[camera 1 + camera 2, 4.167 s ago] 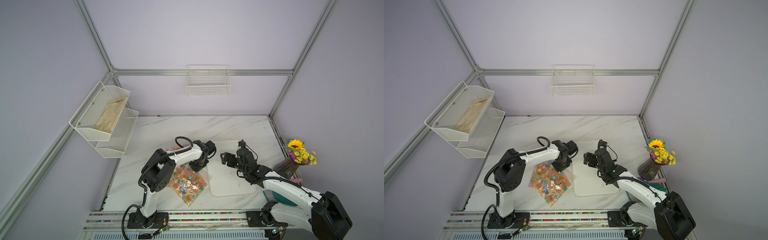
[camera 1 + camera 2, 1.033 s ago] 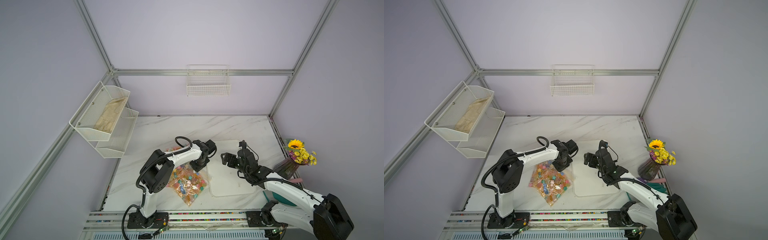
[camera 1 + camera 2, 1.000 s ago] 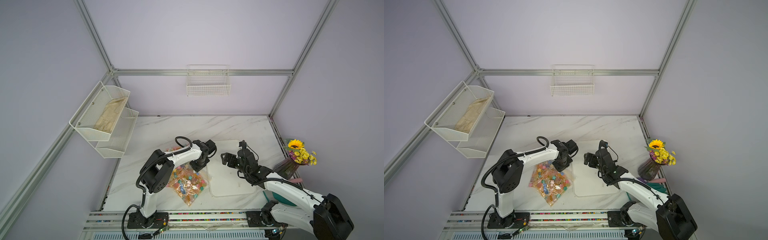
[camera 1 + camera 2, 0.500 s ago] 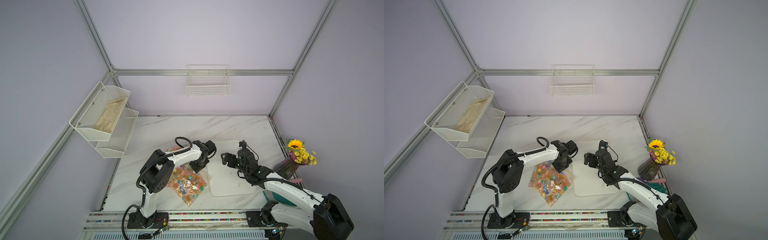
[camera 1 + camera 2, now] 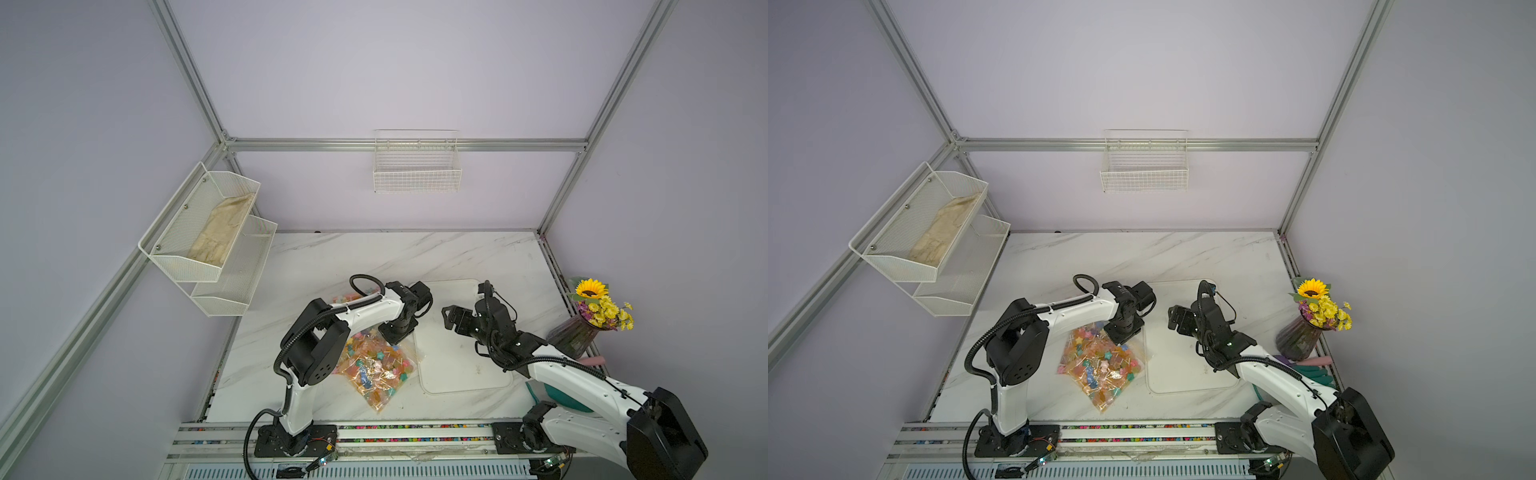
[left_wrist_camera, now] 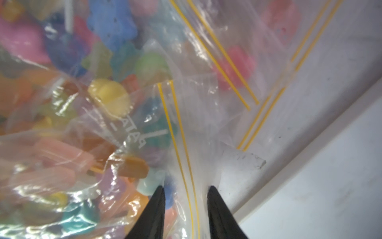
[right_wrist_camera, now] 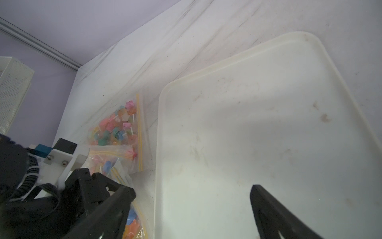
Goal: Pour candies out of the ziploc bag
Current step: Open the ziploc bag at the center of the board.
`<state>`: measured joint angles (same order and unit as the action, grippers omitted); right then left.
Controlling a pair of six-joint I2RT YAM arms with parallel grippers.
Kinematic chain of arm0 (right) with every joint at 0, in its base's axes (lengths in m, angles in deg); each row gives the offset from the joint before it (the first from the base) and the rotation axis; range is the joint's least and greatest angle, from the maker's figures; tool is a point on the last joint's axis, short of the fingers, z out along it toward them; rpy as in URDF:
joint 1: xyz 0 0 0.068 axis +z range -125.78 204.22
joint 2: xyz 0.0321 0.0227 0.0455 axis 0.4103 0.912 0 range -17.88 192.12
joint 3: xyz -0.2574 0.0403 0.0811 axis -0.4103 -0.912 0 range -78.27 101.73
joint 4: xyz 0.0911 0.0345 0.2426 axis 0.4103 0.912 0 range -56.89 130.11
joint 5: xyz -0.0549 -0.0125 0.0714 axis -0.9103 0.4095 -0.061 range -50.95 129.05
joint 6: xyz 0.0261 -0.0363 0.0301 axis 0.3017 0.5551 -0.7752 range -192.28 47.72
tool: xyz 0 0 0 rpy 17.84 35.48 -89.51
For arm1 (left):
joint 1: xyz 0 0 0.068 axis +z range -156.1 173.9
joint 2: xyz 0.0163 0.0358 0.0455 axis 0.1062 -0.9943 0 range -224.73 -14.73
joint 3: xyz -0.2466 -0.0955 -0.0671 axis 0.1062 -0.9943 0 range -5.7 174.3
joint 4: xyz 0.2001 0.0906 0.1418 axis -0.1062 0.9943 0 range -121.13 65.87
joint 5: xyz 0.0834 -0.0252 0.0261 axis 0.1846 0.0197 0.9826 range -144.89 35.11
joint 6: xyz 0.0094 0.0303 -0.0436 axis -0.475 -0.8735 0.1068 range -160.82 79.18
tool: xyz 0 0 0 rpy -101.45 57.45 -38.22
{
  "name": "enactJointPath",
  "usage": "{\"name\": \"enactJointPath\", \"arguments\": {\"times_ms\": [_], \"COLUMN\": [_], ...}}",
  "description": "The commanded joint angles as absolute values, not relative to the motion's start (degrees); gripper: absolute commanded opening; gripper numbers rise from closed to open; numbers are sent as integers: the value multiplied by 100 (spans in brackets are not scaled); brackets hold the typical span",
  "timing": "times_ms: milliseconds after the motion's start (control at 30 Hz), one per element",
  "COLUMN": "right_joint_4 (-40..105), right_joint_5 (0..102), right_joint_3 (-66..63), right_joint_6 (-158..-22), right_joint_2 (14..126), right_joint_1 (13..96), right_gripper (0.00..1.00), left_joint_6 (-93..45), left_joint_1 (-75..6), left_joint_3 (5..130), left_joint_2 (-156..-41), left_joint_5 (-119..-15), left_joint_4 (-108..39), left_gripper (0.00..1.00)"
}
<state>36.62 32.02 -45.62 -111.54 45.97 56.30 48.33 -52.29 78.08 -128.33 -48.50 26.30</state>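
On the marble table (image 5: 374, 257), near centre, a ziploc bag (image 5: 376, 374) lying flat, stuffed with the candies (image 5: 1096, 368) in orange, pink, blue, green and yellow, all inside the plastic. Just right of it a white tray (image 5: 457, 374), the bag's right corner reaching the tray's left rim.

Down on the bag's far end, the left gripper (image 6: 187, 192): fingers (image 6: 157, 207) parted, the yellow-lined zip edge running through the gap, no pinch on the film to be seen. Farther back and left, a second bag (image 7: 115, 132) of sweets, partly covered in both top views by the white forearm (image 5: 365, 309) of the left arm.

Above the tray's far left part, the right gripper (image 7: 193, 189), spread wide, nothing between the jaws.

At the right table edge a dark vase (image 5: 571, 338) with a yellow bouquet (image 5: 600, 309), well apart from the bag. Beside its foot a pink thing (image 5: 594, 360) and a teal thing (image 5: 555, 395), half hidden under the right arm.

On the left wall a two-tier mesh shelf (image 5: 183, 264), a beige cloth (image 5: 222, 232) in the upper tier. On the far wall a white wire basket (image 5: 417, 172).
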Motion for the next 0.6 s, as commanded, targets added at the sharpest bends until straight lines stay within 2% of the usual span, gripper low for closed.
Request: {"name": "enactJointPath", "arguments": {"times_ms": [0, 200, 567], "right_joint_4": [3669, 3671, 3689], "right_joint_5": [3096, 3090, 3090], "right_joint_3": [-4645, -4654, -4645], "right_joint_6": [-11113, -11113, -11121], "right_joint_2": [4515, 4515, 4491], "right_joint_1": [5613, 5613, 5613], "right_gripper": [94, 94, 94], "left_joint_6": [4821, 4814, 4870], "left_joint_1": [-5215, -5209, -5221], "left_joint_3": [8008, 8025, 7874], "left_joint_2": [-12899, -12899, -12837], "left_joint_5": [-4798, -4786, -4817], "left_joint_4": [2731, 2735, 2749], "left_gripper": [37, 34, 14]}}
